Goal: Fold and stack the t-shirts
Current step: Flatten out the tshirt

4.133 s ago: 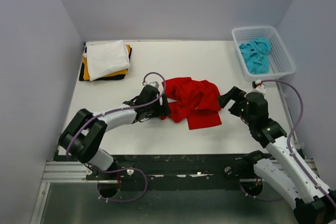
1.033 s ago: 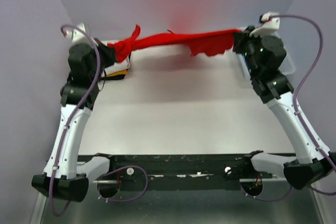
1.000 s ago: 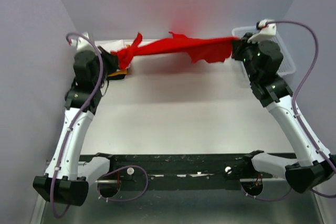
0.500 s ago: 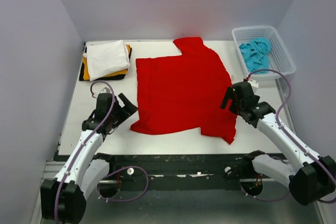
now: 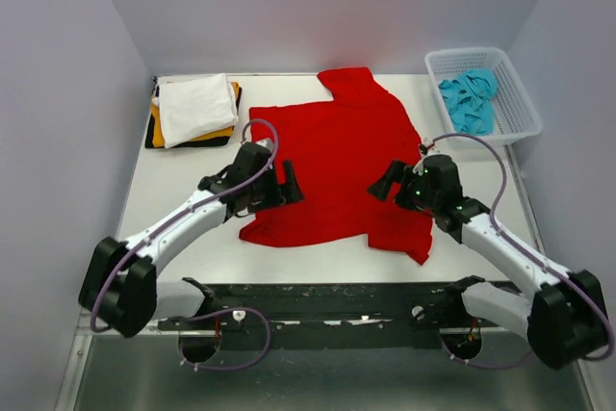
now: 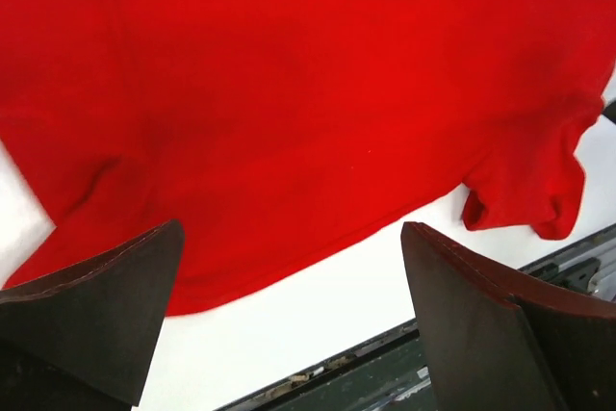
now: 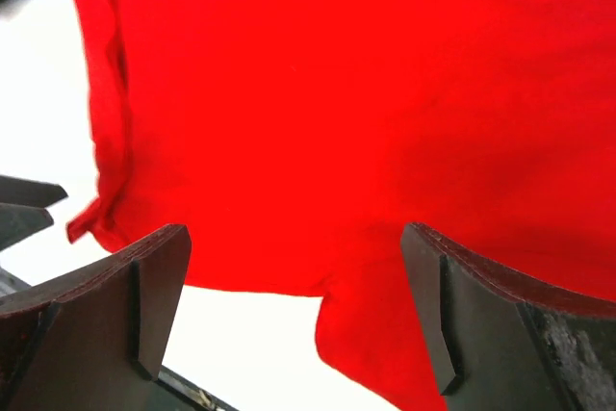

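We are hovering both arms over the red t-shirt [image 5: 332, 156], which is lying spread flat mid-surface [image 5: 192, 228]. The left end effector [image 5: 287, 183] and right end effector [image 5: 381, 181] are gaping wide, gripping nothing. We are judging this as the fold just starting: next we are likely needing to pinch an edge on each side and carry it over. The folded stack [image 5: 195, 108] is waiting far-left.

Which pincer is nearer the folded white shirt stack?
Left. The left pincer is over the red t-shirt near the stack; the right pincer is farther right, across it.
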`<state>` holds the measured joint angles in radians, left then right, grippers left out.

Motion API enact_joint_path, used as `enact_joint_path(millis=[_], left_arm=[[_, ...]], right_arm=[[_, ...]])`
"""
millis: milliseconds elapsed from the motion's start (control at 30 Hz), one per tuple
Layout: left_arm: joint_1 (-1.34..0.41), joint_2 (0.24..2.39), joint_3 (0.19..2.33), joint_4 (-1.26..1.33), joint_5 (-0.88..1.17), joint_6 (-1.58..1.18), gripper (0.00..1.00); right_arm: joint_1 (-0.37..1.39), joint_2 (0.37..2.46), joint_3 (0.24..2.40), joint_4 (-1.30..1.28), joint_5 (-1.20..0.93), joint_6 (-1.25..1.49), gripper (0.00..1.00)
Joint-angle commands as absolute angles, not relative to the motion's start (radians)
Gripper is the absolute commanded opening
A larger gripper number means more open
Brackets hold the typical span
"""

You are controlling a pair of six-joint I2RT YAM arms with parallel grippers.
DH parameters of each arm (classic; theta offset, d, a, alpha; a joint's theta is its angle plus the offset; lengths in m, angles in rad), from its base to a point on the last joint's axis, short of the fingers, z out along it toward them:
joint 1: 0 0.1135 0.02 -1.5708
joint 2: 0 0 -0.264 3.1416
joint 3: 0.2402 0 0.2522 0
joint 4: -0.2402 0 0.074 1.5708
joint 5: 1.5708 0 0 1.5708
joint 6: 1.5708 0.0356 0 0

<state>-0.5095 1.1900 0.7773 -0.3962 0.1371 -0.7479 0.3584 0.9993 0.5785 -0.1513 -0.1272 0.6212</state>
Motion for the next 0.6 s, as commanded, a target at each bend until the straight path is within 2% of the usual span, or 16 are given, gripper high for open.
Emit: enact_joint_path(millis=[0, 100, 233, 433, 500, 567], left_arm=[[-0.571, 1.400, 0.887, -0.338, 0.196, -0.695, 0.99], [-0.574, 1.540, 0.946, -0.409, 0.144, -0.693, 0.99], [-0.555, 1.607, 0.950, -0.433, 0.097, -0.704, 0.98], [-0.413, 1.539, 0.876, -0.489, -0.005, -0.725, 0.99], [-0.329, 1.475, 0.820, -0.450, 0.064, -0.746, 0.99], [-0.268, 1.409, 0.785, -0.429, 0.039, -0.776, 0.98]], right_arm=[[0.357, 1.169, 0.544, 0.014, -0.206, 0.682, 1.00], [0.356, 1.227, 0.536, -0.042, -0.060, 0.730, 1.00], [0.354, 1.269, 0.515, -0.077, 0.073, 0.763, 1.00], [0.313, 1.325, 0.499, -0.170, 0.200, 0.793, 1.00], [0.287, 1.322, 0.489, -0.165, 0.192, 0.804, 1.00], [0.273, 1.323, 0.484, -0.164, 0.186, 0.805, 1.00]])
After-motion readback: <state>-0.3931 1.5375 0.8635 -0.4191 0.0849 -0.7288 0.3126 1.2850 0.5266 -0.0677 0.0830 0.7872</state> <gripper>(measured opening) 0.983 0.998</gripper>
